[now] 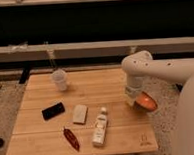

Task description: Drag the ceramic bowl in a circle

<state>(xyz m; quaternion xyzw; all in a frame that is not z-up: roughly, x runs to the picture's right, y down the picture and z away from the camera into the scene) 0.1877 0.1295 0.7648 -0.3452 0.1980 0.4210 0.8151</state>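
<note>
The ceramic bowl (146, 102) is a shallow orange bowl with a darker rim. My gripper holds it above the right edge of the wooden table (41, 91), partly over the edge and tilted toward the camera. My gripper (133, 96) hangs down from the white arm (160, 70) right at the bowl's left rim. The arm's wrist hides the bowl's near-left part.
A translucent plastic cup (60, 79) stands at the back left. A black phone (52, 110), a tan flat block (79, 114), a white bottle lying on its side (99, 127) and a red chili-like object (71, 138) lie along the front half. A bench rail runs behind the table.
</note>
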